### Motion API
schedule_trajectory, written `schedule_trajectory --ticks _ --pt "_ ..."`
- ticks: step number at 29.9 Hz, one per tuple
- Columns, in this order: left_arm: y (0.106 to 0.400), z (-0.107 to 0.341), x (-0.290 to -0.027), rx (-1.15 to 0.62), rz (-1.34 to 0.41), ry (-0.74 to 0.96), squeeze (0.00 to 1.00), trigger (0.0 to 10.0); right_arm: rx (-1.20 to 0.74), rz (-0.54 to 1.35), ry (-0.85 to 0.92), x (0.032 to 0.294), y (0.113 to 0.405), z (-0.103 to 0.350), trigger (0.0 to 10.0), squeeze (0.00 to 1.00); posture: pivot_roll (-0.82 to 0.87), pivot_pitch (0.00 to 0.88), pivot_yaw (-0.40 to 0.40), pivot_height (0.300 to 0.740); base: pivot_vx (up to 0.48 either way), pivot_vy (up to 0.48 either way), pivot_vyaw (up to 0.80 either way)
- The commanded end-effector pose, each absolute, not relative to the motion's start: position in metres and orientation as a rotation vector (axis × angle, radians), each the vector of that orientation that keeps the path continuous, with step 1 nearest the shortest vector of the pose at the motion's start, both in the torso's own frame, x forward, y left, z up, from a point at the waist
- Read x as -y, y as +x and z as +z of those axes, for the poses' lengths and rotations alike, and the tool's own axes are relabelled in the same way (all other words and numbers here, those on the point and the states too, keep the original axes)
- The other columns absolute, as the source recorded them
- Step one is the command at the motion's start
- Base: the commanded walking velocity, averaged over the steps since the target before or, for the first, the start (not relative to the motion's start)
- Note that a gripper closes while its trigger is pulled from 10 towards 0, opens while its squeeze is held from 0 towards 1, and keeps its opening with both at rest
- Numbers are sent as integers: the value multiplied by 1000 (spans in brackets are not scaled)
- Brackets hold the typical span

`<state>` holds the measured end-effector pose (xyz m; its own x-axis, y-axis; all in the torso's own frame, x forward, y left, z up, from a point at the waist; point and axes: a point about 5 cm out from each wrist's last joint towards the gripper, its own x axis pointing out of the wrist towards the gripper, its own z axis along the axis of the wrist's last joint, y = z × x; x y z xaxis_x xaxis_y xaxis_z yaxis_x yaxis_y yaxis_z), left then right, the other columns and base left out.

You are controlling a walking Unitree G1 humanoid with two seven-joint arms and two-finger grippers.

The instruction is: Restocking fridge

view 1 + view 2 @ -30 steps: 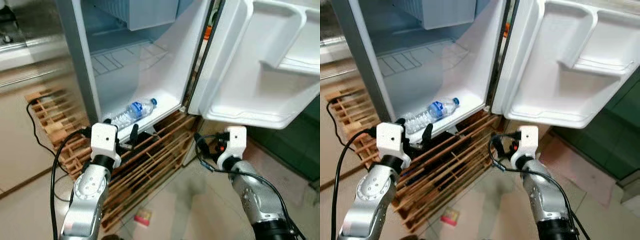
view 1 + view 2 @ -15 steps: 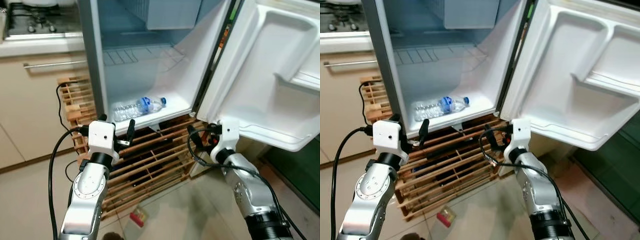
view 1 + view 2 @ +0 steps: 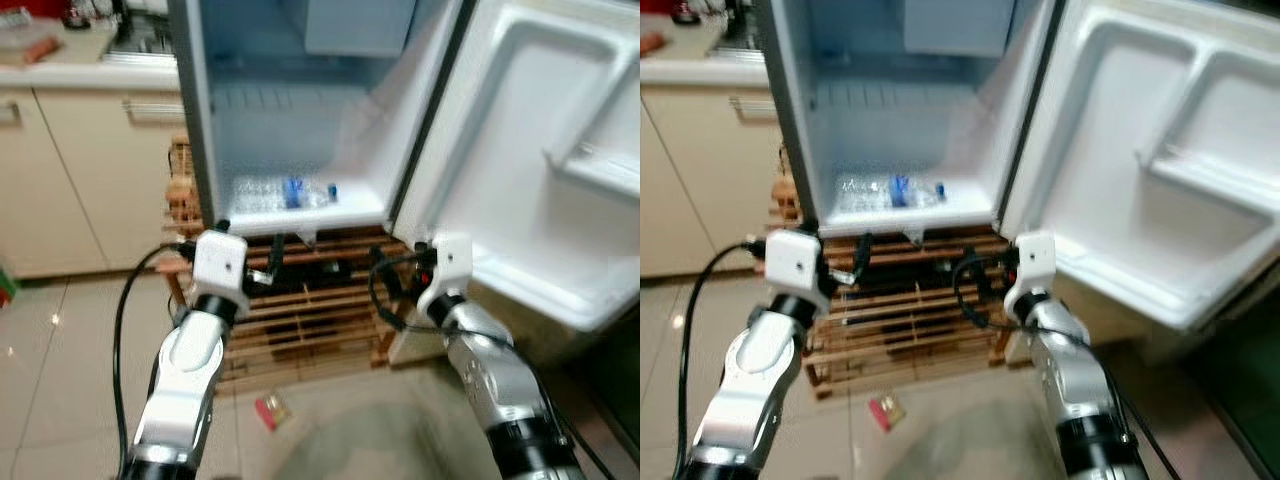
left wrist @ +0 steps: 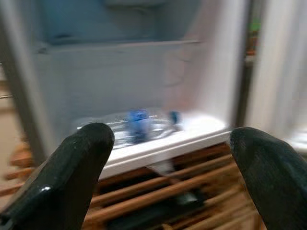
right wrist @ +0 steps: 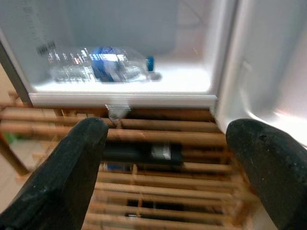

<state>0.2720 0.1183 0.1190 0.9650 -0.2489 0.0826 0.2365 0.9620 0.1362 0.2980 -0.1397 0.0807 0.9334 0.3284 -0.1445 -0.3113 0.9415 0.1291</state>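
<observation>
The fridge (image 3: 300,110) stands open, its white door (image 3: 540,170) swung out to the right. A clear water bottle (image 3: 290,192) with a blue label lies on its side on the fridge floor. My left gripper (image 3: 250,245) hovers open and empty in front of the fridge's lower edge, a short way from the bottle (image 4: 139,125). My right gripper (image 3: 400,262) is open and empty too, held near the bottom corner of the door; between its fingers the bottle (image 5: 103,69) shows above the slats. The views are blurred.
A wooden slatted pallet (image 3: 300,320) carries the fridge, with a dark flat object (image 5: 144,152) under it. Beige kitchen cabinets and a counter (image 3: 80,170) stand at the left. A small red packet (image 3: 268,410) lies on the tiled floor.
The whole picture has shifted: the camera has swung and now faces the fridge more squarely, with more cabinet at the left. Both grippers stay open before the fridge; the bottle lies where it was.
</observation>
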Motion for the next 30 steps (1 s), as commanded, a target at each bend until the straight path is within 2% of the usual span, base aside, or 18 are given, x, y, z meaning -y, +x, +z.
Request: schedule_trajectory --ticks 1,11,14,26,30 --pt "276 126 -120 133 -240 142 0 10000 -129 353 93 132 303 88 10000 0 25 0 -73 740 0 -480 631" --pt "269 128 -121 170 -282 149 0 10000 -126 355 110 133 301 86 10000 0 22 0 -63 740 0 -480 629" --pt "267 130 -120 190 -288 139 0 10000 -136 372 100 131 297 82 10000 0 24 0 -65 740 0 -480 0" --pt "277 130 -123 176 -243 205 0 10000 -143 353 110 136 298 80 10000 0 17 0 -58 740 0 0 0" --pt "280 130 -121 178 -247 212 0 10000 -142 348 110 136 298 79 10000 0 7 0 -54 740 0 -271 0"
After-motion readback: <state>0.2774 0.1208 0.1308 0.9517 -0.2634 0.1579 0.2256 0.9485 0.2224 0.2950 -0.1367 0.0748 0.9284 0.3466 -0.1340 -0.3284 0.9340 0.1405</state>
